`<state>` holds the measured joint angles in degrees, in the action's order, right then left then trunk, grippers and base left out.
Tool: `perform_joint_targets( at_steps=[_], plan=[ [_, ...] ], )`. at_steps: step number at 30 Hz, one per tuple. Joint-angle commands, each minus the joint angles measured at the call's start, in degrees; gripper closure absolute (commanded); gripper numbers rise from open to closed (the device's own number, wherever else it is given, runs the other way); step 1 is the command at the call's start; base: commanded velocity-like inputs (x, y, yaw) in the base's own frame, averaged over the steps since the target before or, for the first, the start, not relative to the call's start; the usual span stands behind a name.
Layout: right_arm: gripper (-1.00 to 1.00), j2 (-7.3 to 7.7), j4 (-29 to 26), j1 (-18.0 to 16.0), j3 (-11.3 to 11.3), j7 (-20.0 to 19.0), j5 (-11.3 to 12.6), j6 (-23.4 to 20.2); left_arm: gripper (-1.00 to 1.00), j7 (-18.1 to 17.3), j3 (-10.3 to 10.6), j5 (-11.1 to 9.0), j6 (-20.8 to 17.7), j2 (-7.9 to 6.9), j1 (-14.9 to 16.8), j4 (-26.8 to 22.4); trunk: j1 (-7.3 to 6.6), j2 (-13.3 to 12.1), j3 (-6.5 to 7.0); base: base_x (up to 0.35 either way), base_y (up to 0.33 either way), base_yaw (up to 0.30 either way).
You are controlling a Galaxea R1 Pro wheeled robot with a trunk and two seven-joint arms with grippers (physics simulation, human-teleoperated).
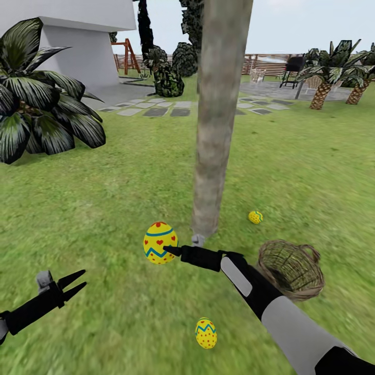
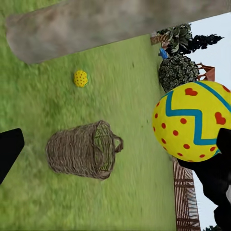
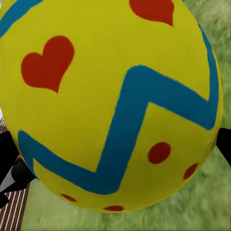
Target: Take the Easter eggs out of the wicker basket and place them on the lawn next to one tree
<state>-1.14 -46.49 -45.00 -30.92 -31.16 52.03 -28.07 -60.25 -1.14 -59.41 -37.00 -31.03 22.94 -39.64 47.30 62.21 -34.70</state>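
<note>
- The right gripper (image 1: 169, 251) has its jaws closed on one Easter egg (image 1: 160, 242). It holds the egg up in the air, above the lawn (image 1: 104, 208).
- This held egg is just beside the foot of the tree (image 1: 216, 130), on the tree's left in the head view. Its pointed end is up, so its long way is about straight up and down.
- The grass under the egg looks bare. I think the next move is to go straight down and let go.
- A second egg (image 1: 206, 333) lies on the grass nearer the robot. A third egg (image 1: 255, 217) lies on the far side, just right of the trunk.
- The wicker basket (image 1: 291, 268) stands upright on the grass on the right, near the right arm. Its inside looks empty, so the held egg seems to be the last one.
- The left gripper (image 1: 75, 284) hangs low on the left with its jaws a little apart, holding nothing. It is farther from the tree than the right one.
</note>
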Motion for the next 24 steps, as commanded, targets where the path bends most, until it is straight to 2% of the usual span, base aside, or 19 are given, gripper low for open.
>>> perform_joint_targets(
  at_steps=[1, 6, 8, 24],
  plan=[
    [1.0, 0.0, 0.0, 0.0, 0.0, 0.1, 0.2, 0.0, -1.0, 0.0, 0.0, 0.0, 0.0, 0.0, 0.0, 0.0, 0.0, 0.0, 0.0, 0.0, 0.275, 0.0],
    [1.0, 0.07, 0.0, 0.0, 0.0, 0.1, 0.1, 0.1, -1.0, 0.0, 0.0, 0.0, 0.0, 0.01, 0.0, 0.0, 0.0, 0.0, 0.0, 0.0, 0.275, -0.137],
    [1.0, 0.08, 0.0, 0.0, 0.0, 0.1, 0.1, 0.8, -1.0, 0.0, 0.0, 0.0, 0.0, 0.55, 0.0, -0.1, 0.0, 0.0, 0.0, 0.0, 0.275, -0.141],
    [1.0, 0.17, 0.1, 0.0, 0.2, 0.3, 0.2, 1.9, -1.0, 0.0, 0.0, 0.1, -0.1, 0.91, 0.0, -0.1, 0.0, 0.0, -0.05, 0.0, 0.275, -0.032]
  ],
)
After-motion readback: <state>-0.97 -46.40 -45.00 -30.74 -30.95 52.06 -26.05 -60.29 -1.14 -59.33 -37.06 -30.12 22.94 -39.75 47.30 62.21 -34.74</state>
